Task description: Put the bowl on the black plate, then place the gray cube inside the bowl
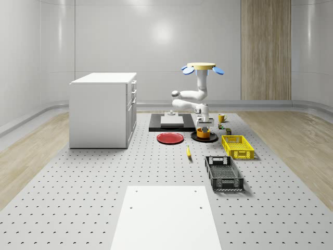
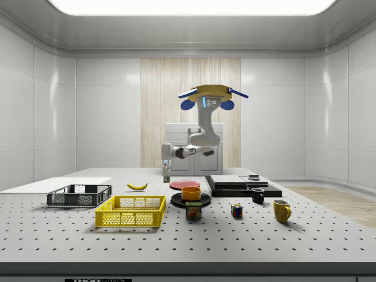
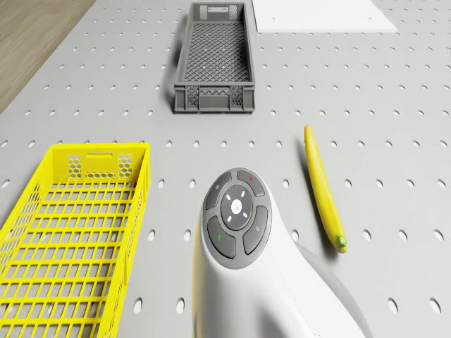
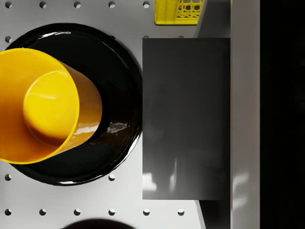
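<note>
White-walled room, perforated tabletop [image 1: 93, 187]: that is your setting. Start at the fingers [image 4: 186, 119]. They are closed on a gray block, but the bowl is not in their grip. In the wrist view it sits off to one side of them. They hang low, just beside the orange bowl [image 1: 203, 133] and over the edge of the black plate [image 4: 119, 57].

The bowl stands upright on that plate, with dark rim showing around it in the wrist view. You can count the first half of the task as done.

Further out, the white arm [image 1: 193, 96] folds down from the drone [image 1: 202, 66], which hovers above the far part of the tabletop, over the stretch by the plate and the black platform [image 2: 235, 189].

What is left is the cube. A small gray block [image 2: 254, 176], most likely your gray cube, is held between your fingers, apart from the bowl, and the bowl's inside looks empty. By my reading you now need to carry the block over the bowl and release it inside. The red plate [image 1: 170, 138], banana [image 1: 188, 151] and yellow basket [image 1: 238, 147] play no part.
</note>
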Robot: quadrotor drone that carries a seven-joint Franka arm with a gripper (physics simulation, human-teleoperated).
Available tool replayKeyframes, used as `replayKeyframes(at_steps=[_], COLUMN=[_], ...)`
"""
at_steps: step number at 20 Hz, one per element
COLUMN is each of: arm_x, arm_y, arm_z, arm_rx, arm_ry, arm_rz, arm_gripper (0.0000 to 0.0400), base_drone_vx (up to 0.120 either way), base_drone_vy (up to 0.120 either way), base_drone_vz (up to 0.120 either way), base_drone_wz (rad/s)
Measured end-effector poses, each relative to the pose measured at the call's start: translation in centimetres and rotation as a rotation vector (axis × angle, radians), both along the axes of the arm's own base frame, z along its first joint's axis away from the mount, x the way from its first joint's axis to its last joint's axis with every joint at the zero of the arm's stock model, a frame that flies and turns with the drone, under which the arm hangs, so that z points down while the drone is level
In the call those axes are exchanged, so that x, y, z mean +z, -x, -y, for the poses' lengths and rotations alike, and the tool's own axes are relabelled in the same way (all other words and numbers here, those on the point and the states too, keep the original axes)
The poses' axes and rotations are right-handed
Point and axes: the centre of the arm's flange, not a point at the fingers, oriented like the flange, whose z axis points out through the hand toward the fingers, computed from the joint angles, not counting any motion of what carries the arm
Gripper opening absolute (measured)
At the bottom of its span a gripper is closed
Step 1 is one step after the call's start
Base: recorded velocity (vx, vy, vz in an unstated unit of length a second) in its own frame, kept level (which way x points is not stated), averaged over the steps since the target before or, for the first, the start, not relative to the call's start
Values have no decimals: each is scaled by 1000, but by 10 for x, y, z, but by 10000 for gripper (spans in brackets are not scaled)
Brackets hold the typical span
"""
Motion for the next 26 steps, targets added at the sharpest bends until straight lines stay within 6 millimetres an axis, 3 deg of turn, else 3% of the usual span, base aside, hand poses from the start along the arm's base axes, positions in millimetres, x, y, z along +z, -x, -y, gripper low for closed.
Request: replayKeyframes(at_steps=[9,21,26], arm_x=[0,0,0], arm_y=[0,0,0], arm_z=[0,0,0], arm_rx=[0,0,0], arm_ry=[0,0,0], arm_rz=[0,0,0], arm_gripper=[250,250,250], base_drone_vx=[-120,-120,-120], base_drone_vy=[0,0,0], base_drone_vz=[0,-67,-8], base_drone_wz=[0,0,0])
